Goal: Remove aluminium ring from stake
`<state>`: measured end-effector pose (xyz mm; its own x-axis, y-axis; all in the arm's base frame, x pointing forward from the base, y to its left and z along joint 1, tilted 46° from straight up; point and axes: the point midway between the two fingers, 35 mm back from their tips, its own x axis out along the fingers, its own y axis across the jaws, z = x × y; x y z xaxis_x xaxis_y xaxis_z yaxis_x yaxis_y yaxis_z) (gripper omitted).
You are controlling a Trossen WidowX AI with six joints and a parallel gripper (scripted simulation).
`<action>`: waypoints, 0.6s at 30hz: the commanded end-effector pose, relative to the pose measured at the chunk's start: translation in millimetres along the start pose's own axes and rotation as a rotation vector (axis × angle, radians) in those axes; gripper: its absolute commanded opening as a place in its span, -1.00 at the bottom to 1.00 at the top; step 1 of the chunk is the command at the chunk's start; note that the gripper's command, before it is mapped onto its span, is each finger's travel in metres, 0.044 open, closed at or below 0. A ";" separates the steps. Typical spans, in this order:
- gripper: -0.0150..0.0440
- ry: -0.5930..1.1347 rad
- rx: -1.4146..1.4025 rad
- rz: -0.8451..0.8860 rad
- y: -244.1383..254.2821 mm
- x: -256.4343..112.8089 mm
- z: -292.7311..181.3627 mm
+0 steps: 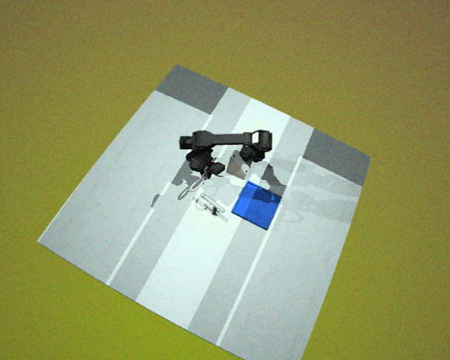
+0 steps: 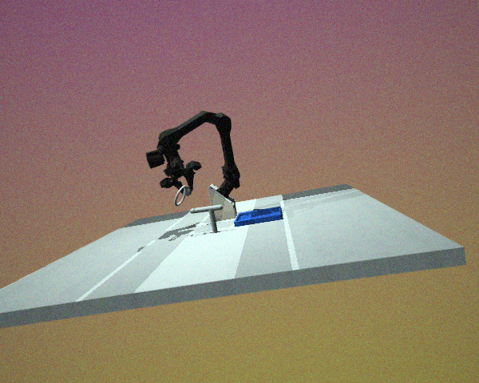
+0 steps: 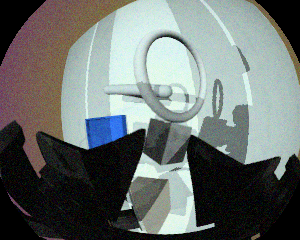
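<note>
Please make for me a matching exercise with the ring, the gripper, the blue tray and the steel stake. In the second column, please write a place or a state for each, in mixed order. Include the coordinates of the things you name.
Column 1
1. ring [image 1: 190, 190] [image 2: 176, 199] [image 3: 140, 65]
2. gripper [image 1: 206, 175] [image 2: 185, 190] [image 3: 166, 136]
3. blue tray [image 1: 254, 209] [image 2: 258, 216] [image 3: 105, 131]
4. steel stake [image 1: 212, 202] [image 2: 213, 221] [image 3: 132, 90]

Column 2
A. standing upright, with a bar across its top
B. held in the air, not around any post
C. low and flat, to the right in the exterior view
D. shut on a thing

Right pairs: 1-B, 2-D, 3-C, 4-A
</note>
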<state>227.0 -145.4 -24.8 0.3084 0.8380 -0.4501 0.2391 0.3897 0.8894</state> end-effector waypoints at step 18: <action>-0.49 -0.009 0.003 0.000 -1.2 4.1 36.7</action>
<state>254.4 -153.4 -30.1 0.3082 0.8369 -0.4524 0.2402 0.3917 0.8882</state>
